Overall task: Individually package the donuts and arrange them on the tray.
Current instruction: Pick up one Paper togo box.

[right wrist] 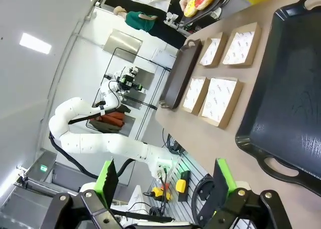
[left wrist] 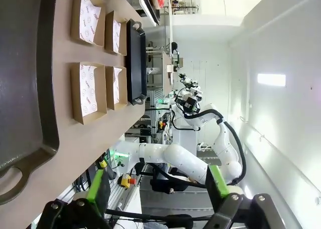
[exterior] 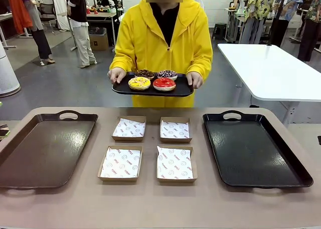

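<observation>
Front view: the four donuts (exterior: 153, 79) sit on a small black tray (exterior: 120, 88) held by a person at the far side of the worktop (exterior: 150, 204), while the wrist views show the left tool (left wrist: 156, 184) and right tool (right wrist: 165, 179) spread wide, gripping nothing.

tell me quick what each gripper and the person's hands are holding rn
left gripper: open, empty
right gripper: open, empty
person's hands: gripping both ends of the small tray of donuts
</observation>
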`<state>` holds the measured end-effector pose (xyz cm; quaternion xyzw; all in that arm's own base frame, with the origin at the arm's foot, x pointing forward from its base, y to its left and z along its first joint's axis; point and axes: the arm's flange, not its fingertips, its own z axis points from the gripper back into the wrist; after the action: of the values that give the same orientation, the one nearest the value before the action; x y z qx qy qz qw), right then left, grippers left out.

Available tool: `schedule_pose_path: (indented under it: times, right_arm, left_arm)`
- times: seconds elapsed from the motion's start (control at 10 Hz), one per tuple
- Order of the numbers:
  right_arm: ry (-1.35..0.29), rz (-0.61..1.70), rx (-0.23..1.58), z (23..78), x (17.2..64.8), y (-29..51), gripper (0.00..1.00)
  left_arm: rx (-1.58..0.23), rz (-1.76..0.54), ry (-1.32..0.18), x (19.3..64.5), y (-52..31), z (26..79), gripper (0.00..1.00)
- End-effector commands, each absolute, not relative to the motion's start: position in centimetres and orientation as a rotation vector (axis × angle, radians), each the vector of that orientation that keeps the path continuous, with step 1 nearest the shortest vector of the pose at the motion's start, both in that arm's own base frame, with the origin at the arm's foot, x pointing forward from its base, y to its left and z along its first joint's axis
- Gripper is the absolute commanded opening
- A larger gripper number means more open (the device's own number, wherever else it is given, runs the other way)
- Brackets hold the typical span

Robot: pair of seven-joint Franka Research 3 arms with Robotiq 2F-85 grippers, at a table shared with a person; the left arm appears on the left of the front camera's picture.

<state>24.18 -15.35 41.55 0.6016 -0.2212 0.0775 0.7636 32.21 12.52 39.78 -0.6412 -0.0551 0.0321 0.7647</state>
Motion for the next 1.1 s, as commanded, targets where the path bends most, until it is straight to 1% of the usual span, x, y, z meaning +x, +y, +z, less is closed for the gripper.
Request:
schedule_pose_path:
  times: [0.0,1.0]
  right_arm:
    - [-0.515,0.175,1.312,41.70,24.66,-15.46,1.00]
    - [-0.515,0.175,1.312,41.70,24.66,-15.46,1.00]
  left_arm:
    - [-1.414,0.072,-0.133,32.15,12.57,39.82,1.00]
    - [-1.414,0.072,-0.133,32.15,12.57,39.82,1.00]
